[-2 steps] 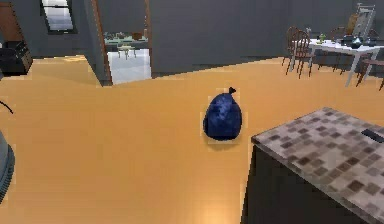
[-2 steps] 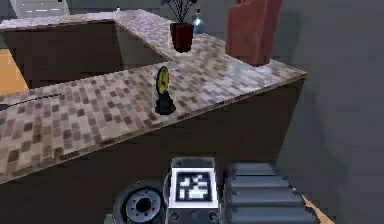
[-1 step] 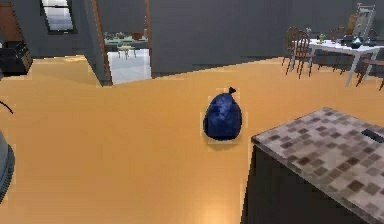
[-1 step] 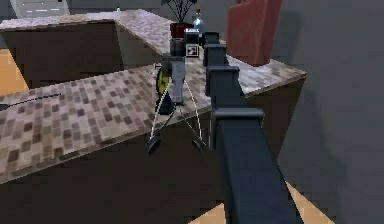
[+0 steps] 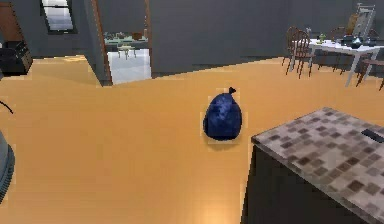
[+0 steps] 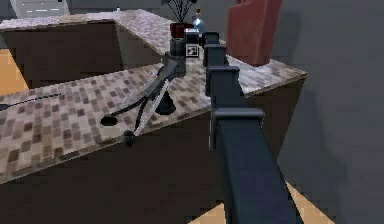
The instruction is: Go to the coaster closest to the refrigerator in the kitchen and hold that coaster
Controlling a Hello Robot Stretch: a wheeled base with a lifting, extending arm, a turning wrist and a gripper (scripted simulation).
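Spanning the tiled countertop (image 6: 60,110), the arm (image 6: 240,140) ends at the gripper (image 6: 135,125), whose thin fingers (image 6: 150,100) slant down toward the counter surface. Toward the arm side view's left, the small dark round piece is one of the gripper's own rubber fingertips; no coaster can be made out there. Whether the fingers touch the coaster cannot be told. The state of the jaws cannot be told either, nor whether the gripper holds anything. A red block (image 6: 250,30) stands at the counter's far edge, well apart from the fingertips. In the forward view there is a blue bag (image 5: 223,116) on the orange floor (image 5: 110,140), and a dining table (image 5: 345,45) with chairs far back.

Step, as a judgement: the drive looks done and the grasp is in hand. The next move calls for a small shift to line the fingers up over the coaster, then a low, flat grip and a lift clear of the tiles. The coaster is thin, so it could slide or be missed.
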